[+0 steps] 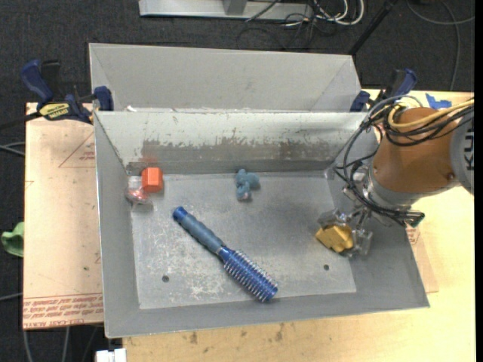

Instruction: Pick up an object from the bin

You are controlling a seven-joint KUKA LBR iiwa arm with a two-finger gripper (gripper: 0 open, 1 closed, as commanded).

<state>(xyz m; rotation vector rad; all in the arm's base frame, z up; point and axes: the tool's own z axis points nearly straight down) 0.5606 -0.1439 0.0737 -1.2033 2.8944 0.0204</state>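
My gripper (349, 236) is low over the bin's right side, near the right wall. A small yellow-gold object (333, 237) sits right at its fingertips, touching or partly between them; I cannot tell which. A blue hairbrush (224, 254) lies diagonally across the bin floor's middle, well to the left of the gripper, handle toward the upper left and bristle head toward the lower right.
A small grey-blue figure (245, 182) rests near the back wall at centre. An orange block (152, 179) and a pinkish clear piece (137, 194) sit in the back left corner. The arm with its orange cover and cables hangs over the right rim.
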